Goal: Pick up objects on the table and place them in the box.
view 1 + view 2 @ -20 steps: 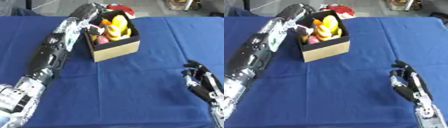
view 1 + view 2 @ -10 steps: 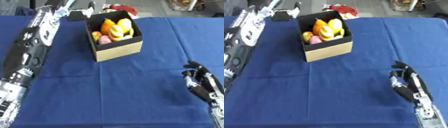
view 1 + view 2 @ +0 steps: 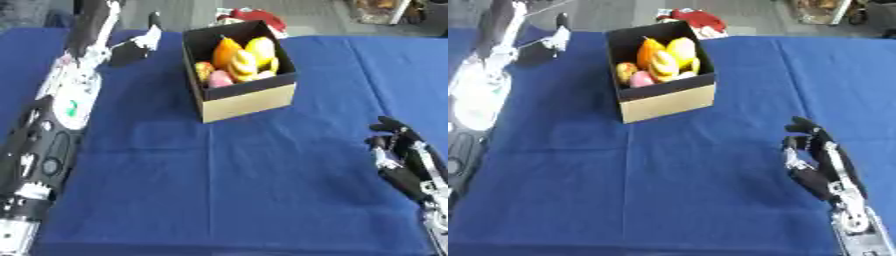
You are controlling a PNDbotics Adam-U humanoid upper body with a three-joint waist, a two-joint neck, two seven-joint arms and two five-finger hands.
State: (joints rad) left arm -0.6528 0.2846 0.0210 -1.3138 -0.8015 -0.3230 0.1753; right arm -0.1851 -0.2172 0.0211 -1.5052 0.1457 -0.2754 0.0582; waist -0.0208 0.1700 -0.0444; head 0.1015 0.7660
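Nearest to me, at about four o'clock, my right hand hovers over the blue tablecloth, fingers relaxed and slightly apart, holding nothing. Further out, near twelve o'clock, the box stands on the cloth, black inside with a tan outer wall. Inside it I see an orange fruit, yellow fruits and a pink piece against the near wall. At about ten o'clock my left arm runs up the left side, and my left hand hangs beside the box's left wall, apart from it, fingers straight, empty. Beyond the box lies a red object.
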